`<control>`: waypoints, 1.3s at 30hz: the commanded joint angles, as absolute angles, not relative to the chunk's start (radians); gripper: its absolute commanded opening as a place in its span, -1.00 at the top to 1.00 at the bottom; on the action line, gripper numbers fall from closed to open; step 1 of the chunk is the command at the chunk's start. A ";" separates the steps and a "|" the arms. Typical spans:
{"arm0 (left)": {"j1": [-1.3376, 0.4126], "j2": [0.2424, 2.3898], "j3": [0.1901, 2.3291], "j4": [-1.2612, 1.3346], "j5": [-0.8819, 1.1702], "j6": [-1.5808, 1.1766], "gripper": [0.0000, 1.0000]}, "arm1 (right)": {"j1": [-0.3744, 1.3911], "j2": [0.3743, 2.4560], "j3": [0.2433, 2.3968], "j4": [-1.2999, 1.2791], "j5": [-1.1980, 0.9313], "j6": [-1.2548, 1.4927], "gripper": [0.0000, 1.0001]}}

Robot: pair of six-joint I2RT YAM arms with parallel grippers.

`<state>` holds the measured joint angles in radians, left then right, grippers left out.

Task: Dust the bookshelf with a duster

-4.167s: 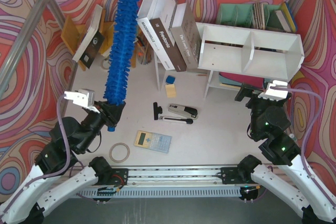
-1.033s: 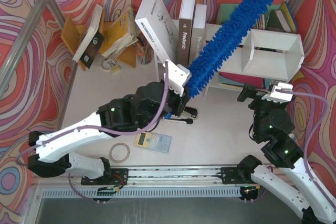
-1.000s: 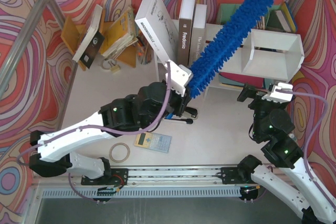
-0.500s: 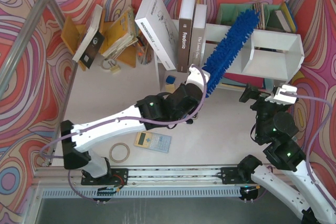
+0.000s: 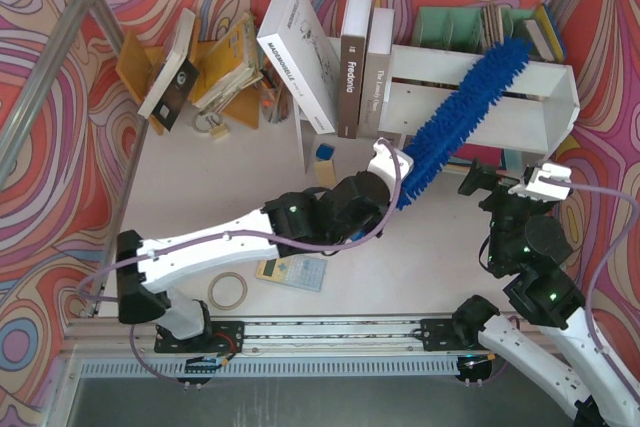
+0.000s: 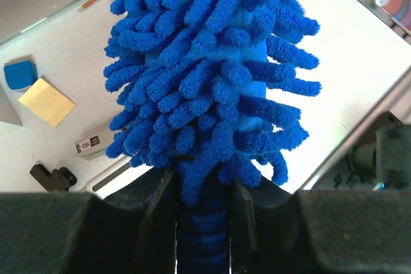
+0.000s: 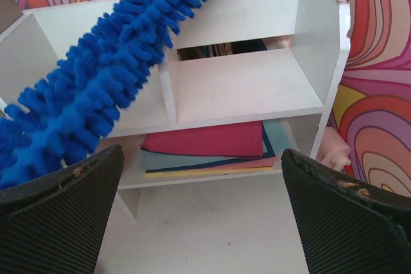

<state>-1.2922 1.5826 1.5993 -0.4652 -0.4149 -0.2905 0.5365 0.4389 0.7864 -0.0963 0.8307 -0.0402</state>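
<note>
The blue fluffy duster (image 5: 462,112) slants up to the right across the front of the white bookshelf (image 5: 545,112), its tip near the top board above the right compartment. My left gripper (image 5: 392,175) is shut on the duster's blue handle (image 6: 202,232), just below the fluffy head (image 6: 212,62). In the right wrist view the duster (image 7: 103,81) crosses the left upper compartment of the bookshelf (image 7: 257,88) and covers the top of the divider. My right gripper (image 7: 202,222) stands open and empty in front of the shelf's lower level, low and to the right (image 5: 487,187).
Flat coloured sheets (image 7: 205,149) lie stacked on the lower level. Books (image 5: 330,57) lean at the shelf's left end, with an orange rack (image 5: 215,57) further left and a teal organizer (image 5: 455,25) behind. A calculator (image 5: 300,272), tape ring (image 5: 228,290) and stapler (image 6: 93,144) lie on the table.
My left arm has reached further right and swung the duster down, from pointing steeply up well left of the shelf to lying across its upper compartments. The right arm has barely moved.
</note>
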 commanded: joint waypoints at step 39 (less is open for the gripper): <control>-1.430 1.306 1.099 0.033 -0.216 -0.078 1.00 | 0.537 0.502 0.901 -0.446 0.588 0.992 -0.75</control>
